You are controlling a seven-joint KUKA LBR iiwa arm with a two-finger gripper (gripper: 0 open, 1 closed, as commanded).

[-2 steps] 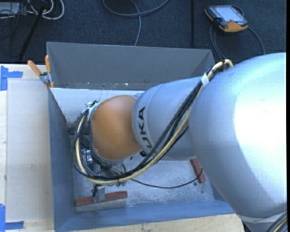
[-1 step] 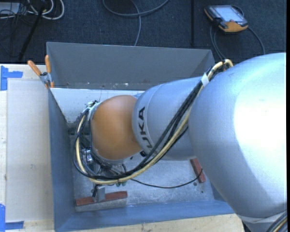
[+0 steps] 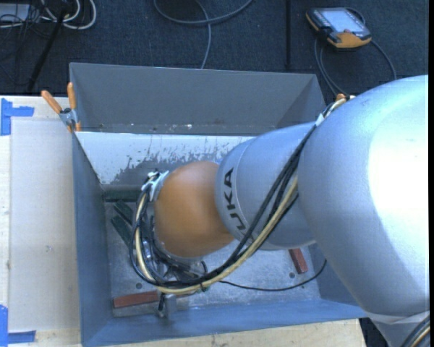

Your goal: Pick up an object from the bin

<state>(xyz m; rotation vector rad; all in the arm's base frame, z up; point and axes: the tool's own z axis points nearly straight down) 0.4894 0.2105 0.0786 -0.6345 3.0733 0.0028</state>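
Claw point(image 3: 163, 272) is low in the bin point(image 3: 195, 103), over the front-left part of the floor. It is almost wholly covered from above by the orange cover point(image 3: 188, 208) on the wrist; only dark parts show under the cover's lower edge. Released or clenched: cannot tell. Nothing is seen grasped.

Cables point(image 3: 139, 226) loop round the cover's left side and under it, yellow and black, then run back up along the arm point(image 3: 376, 194). The arm is silver-grey, comes in from the right and hides most of the right half of the bin.

Nearest thing: a flat reddish-brown bar point(image 3: 134, 300) lying on the floor near the front wall, just below-left of the claw, long side roughly along that wall. Touching the claw or not: cannot tell.

At the bar's right end is a small grey piece point(image 3: 161, 308), standing about upright. It could be part of the claw or a loose thing, cannot tell.

Dark pieces point(image 3: 120, 215) lie against the left wall, beside the cover and partly behind the cables; kind unclear.

A small reddish-brown block point(image 3: 298, 260) lies on the floor at the right, close under the arm, well apart from the claw. A thin black line runs on the floor from the claw towards it.
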